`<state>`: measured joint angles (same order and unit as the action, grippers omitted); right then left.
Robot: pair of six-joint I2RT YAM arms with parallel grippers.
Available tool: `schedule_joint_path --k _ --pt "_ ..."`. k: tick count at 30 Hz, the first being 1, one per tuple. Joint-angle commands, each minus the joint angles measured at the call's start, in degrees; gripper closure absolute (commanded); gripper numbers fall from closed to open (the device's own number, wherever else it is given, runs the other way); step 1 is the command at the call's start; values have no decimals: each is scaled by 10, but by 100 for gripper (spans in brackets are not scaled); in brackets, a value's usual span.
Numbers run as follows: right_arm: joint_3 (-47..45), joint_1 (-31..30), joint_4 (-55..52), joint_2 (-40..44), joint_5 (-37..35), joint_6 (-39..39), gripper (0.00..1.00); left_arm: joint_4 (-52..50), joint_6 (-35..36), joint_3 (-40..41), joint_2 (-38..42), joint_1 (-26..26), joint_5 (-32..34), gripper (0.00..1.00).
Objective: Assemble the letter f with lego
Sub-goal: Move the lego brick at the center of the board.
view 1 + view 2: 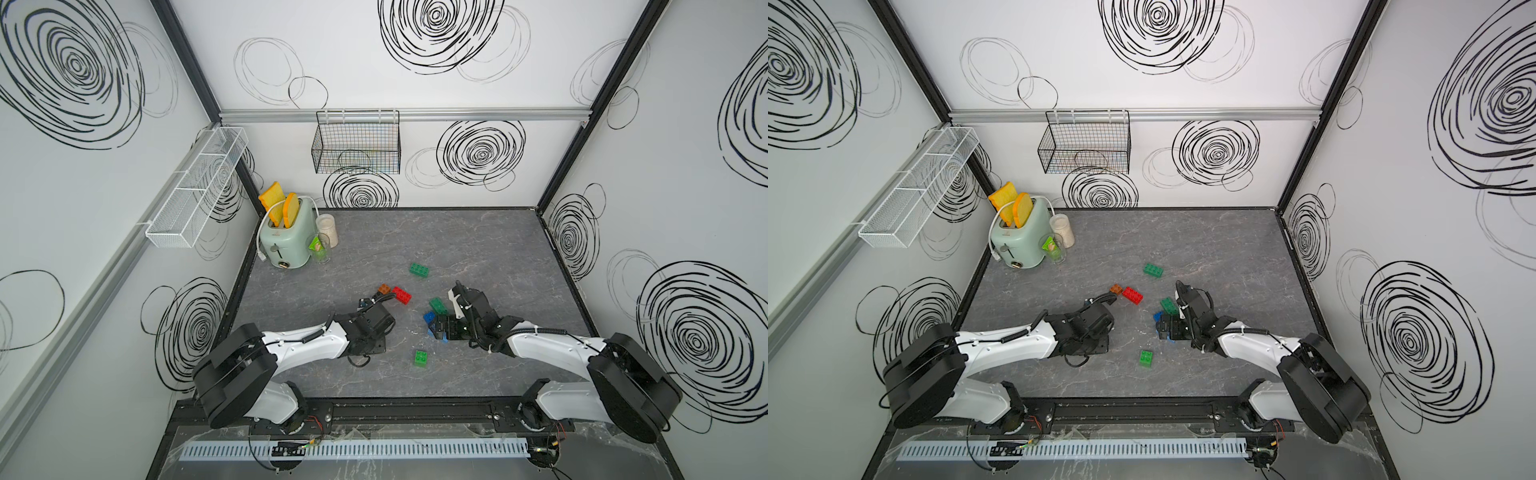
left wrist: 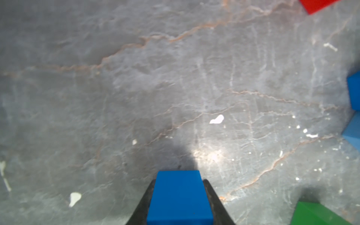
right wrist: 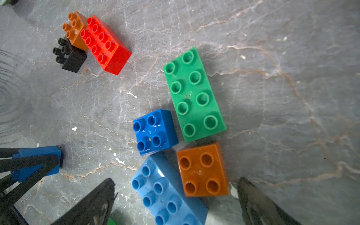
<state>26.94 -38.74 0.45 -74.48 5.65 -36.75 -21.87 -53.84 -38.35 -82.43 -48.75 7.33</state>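
In the left wrist view my left gripper (image 2: 179,182) is shut on a blue lego brick (image 2: 179,196) just above the table. The right wrist view shows that brick (image 3: 39,161) too. My right gripper (image 3: 176,180) is open over a light blue oblong brick (image 3: 167,194) and an orange square brick (image 3: 202,169). Beyond them lie a blue square brick (image 3: 154,132), a green oblong brick (image 3: 194,95), and a red (image 3: 106,44), an orange (image 3: 75,29) and a black brick (image 3: 69,55) together. In both top views two green bricks (image 1: 419,270) (image 1: 421,358) lie apart.
A mint toaster (image 1: 286,237) with bread, a glass (image 1: 319,247) and a jar (image 1: 327,230) stand at the table's back left corner. A black wire basket (image 1: 356,143) hangs on the back wall. A white mesh shelf (image 1: 195,187) is on the left wall.
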Motion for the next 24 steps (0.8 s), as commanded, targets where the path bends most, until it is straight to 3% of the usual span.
schedule_joint_path --k 1,13,24 --pt "-11 13 -12 13 1 -3 1 -8 2 -40 -26 -3 20 69" --pt "-15 31 -26 17 4 2 1 -22 10 -198 -173 -9 31 65" --pt "-22 30 -34 28 3 3 1 -21 7 -226 -210 -15 20 51"
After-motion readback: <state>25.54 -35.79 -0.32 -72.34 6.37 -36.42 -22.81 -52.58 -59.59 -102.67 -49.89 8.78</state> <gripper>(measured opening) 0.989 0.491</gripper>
